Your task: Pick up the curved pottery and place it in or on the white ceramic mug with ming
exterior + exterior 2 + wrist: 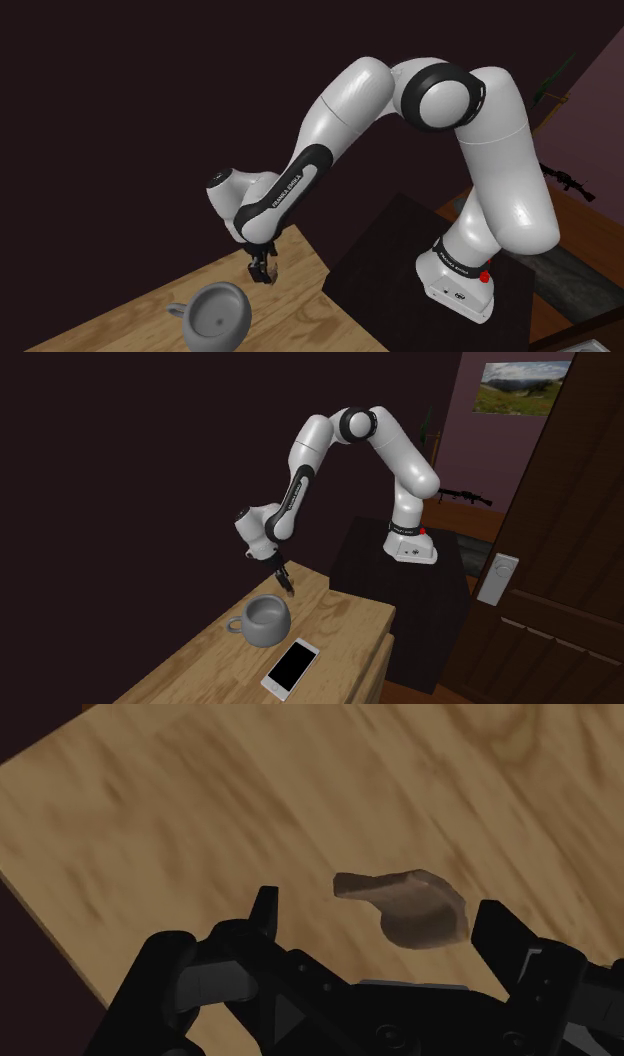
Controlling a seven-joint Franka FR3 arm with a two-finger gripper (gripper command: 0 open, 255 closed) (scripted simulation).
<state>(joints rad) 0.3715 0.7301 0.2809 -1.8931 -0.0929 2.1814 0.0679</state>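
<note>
Wrist view, item one: curved pottery [410, 904]. A small brown shard, matt and earthy. One end is drawn out to a thin tongue, the other swells to a rounded, bowed lobe. It lies loose on the pale wood-grain counter [200, 814].

Item two: pincer [380, 902]. Black, jaws wide apart, empty. The shard sits in the gap, off-centre, close beside one finger and well clear of the other. As far as I can tell, neither touches it.

Item three: mug [265, 619]. Drawn plain grey, round-bellied, upright, mouth open, handle turned away from the stand [380, 602]. The pincer hangs low just beside the mug, on its stand-ward side. The shard lies beneath it there, near the mug and not in it. A phone [292, 666] lies flat near the mug, on the side opposite the pincer.

Step in hand, by my reading: the grasp. Advice: centre the gap over the thick lobe, descend straight until the fingers straddle it, and close across the narrow width, not along the tongue. An off-centre squeeze would likely slide or tip so flat a piece.
</note>
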